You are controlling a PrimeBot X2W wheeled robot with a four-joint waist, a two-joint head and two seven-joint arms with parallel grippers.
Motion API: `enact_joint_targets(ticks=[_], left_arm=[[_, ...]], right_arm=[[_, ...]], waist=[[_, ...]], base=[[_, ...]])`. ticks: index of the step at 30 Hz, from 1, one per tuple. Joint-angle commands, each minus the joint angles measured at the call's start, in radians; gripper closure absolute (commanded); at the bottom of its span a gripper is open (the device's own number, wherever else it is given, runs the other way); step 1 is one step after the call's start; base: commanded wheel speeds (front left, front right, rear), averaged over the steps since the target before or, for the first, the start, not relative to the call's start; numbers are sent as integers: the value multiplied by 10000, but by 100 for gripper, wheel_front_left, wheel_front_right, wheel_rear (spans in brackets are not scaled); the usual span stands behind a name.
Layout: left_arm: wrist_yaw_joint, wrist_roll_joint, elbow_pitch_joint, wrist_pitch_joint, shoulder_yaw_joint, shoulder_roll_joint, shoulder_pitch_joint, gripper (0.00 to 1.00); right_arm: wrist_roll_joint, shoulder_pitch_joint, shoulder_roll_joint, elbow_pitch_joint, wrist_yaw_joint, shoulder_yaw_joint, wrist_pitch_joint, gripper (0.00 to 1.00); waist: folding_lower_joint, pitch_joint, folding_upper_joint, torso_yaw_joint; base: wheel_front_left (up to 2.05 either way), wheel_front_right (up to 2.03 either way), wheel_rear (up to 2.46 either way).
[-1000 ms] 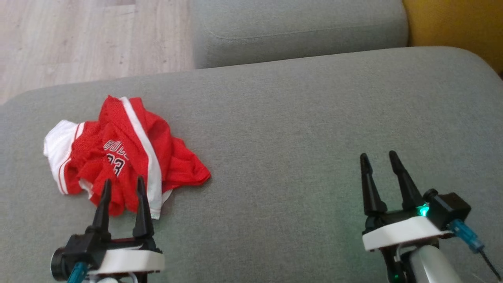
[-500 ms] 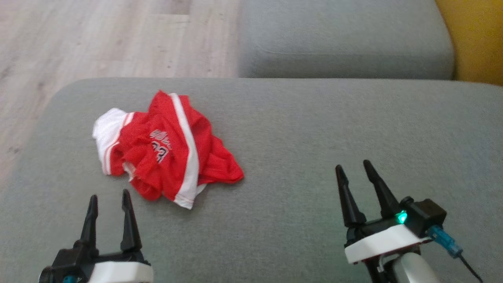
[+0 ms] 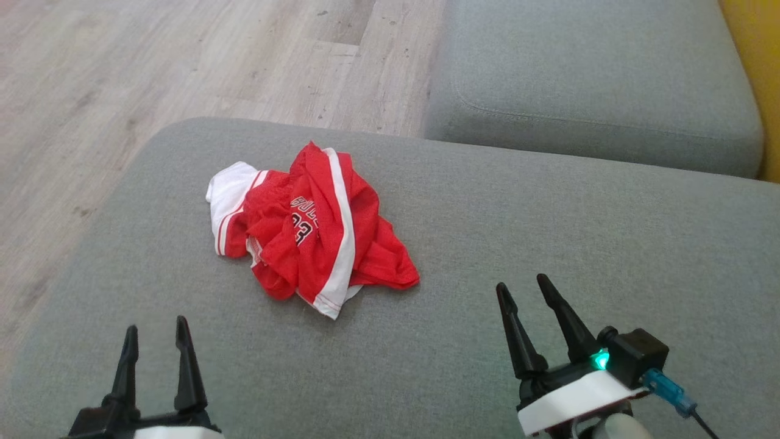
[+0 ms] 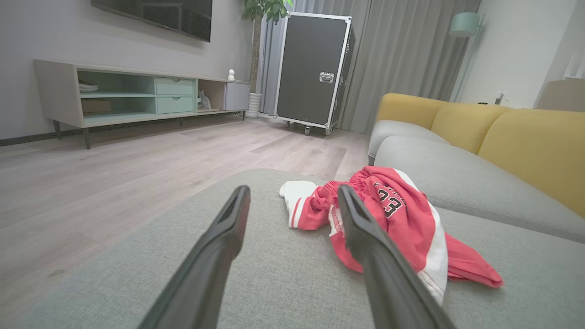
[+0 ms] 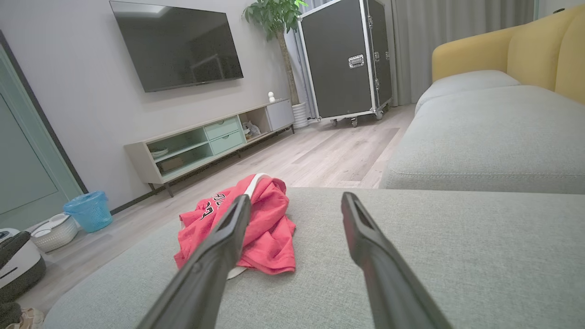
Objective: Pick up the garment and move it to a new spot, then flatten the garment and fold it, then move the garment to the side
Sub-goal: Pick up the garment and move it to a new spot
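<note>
The garment (image 3: 314,228) is a crumpled red and white jersey with black lettering, lying on the grey sofa seat (image 3: 548,244) toward its left end. It also appears ahead and right of the fingers in the left wrist view, garment (image 4: 402,214), and ahead and left in the right wrist view, garment (image 5: 256,224). My left gripper (image 3: 156,332) hovers open at the lower left, short of the garment, with nothing between its fingers. Off to the garment's right, my right gripper (image 3: 524,286) is likewise open and empty.
Wooden floor (image 3: 122,73) lies beyond the seat's left and far edge. A second grey cushion (image 3: 585,79) sits at the back right, with yellow backrests (image 4: 525,146) behind. A TV stand (image 5: 205,141), a black wheeled case (image 5: 347,59) and a blue bin (image 5: 89,210) stand across the room.
The head camera has turned left, shifting the whole picture right. Both grippers sit lower in the head view than before. The garment lies in the same shape.
</note>
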Motion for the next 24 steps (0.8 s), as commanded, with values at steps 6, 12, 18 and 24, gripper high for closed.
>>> enact_joint_targets(ticks=[6, 12, 18, 24], left_arm=[[-211, 371, -336, -93, 470, 9, -536, 0], [-670, 811, 199, -92, -157, 665, -2003, 0], [-847, 429, 1397, 1468, -2370, 1803, -4801, 0], [-852, -1192, 2606, 3594, -4339, 2830, -7411, 0]], right_arm=[[43, -331, -52, -381, -7, 256, -109, 0], [-94, -611, -52, -451, -7, 72, -109, 0], [-323, -984, -52, -547, -7, -139, -109, 0], [-412, -1424, -52, -652, -7, -335, -109, 0]], waist=[[1, 181, -1, -80], [1, 886, -1, -452], [1, 1799, -1, -936], [1, 2623, -1, -1505]], base=[[0, 0, 0], [0, 0, 0], [0, 0, 0], [0, 0, 0]])
